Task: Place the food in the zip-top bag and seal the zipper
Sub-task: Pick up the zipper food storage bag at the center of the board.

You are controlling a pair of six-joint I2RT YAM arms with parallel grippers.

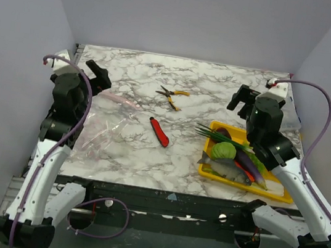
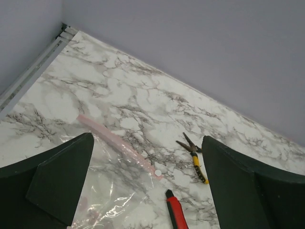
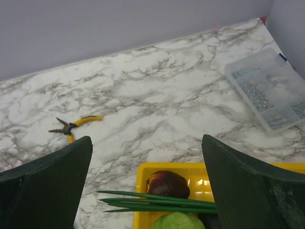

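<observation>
The clear zip-top bag lies flat on the marble at the left, its pinkish zipper along the far edge. In the left wrist view the bag and zipper lie below my open, empty left gripper, which hovers over the bag's far left corner. The food lies in a yellow tray at the right: cabbage, fish, aubergine, chilli, spring onions. My right gripper is open and empty above the tray's far edge. Its view shows the tomato, spring onions and cabbage.
A red-handled knife lies between bag and tray, also in the left wrist view. Yellow-handled pliers lie further back. A small rigid clear box sits at the far right. Grey walls close in the table on three sides.
</observation>
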